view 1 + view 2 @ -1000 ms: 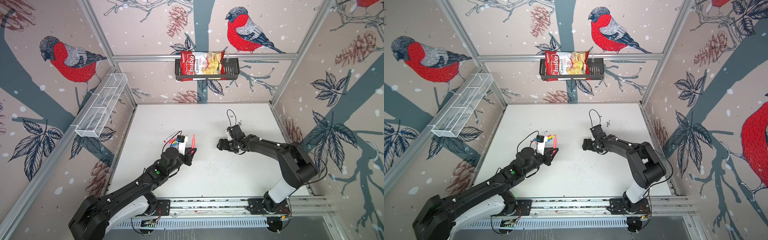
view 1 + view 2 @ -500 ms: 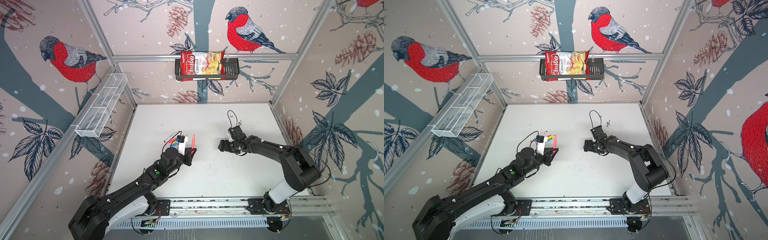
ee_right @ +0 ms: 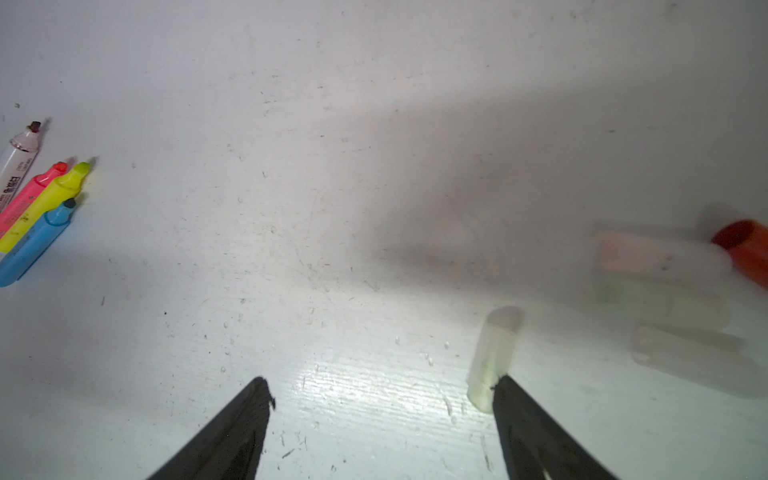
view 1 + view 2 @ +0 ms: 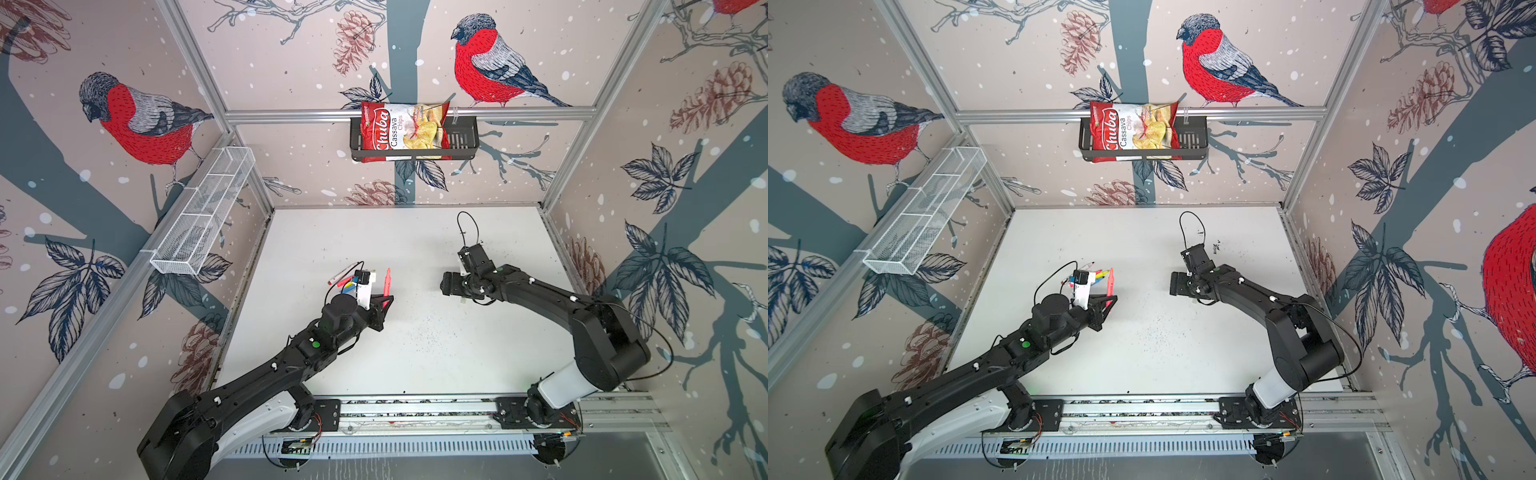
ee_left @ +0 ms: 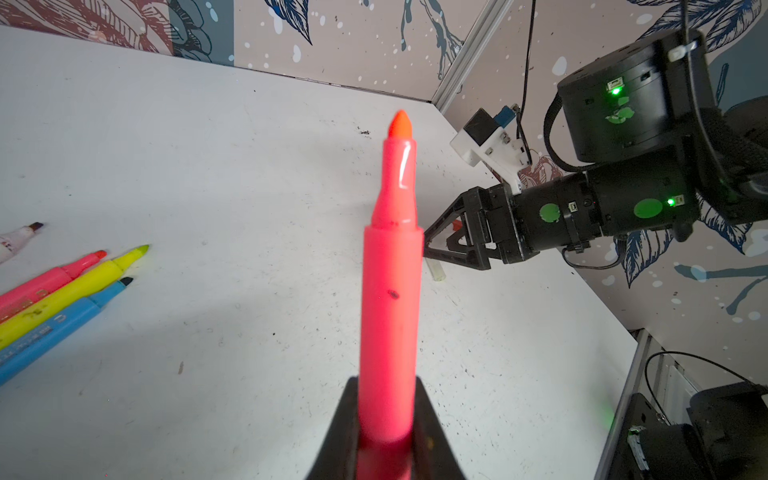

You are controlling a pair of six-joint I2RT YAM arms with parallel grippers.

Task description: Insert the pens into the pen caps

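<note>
Pink pen (image 5: pixel 390 291), centre of the left wrist view, stands tip-up, clenched in the left gripper (image 5: pixel 386 411). To its right, the right gripper (image 3: pixel 380 384) hangs spread low over the worktop (image 3: pixel 374 166), a translucent cap (image 3: pixel 494 357) just beside it. Cap-fetching seems underway; next, straddle and grasp it.

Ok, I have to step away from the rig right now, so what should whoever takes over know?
Left gripper: shut on a pink pen, tip bare.
Right gripper: open, low over the table, one translucent cap by a fingertip, not gripped.
White pen, second pink pen, yellow pen and blue pen lie together, uncapped.
Three more translucent caps and the red cap lie near that gripper.
Done: no pen capped. Left: all five.
</note>
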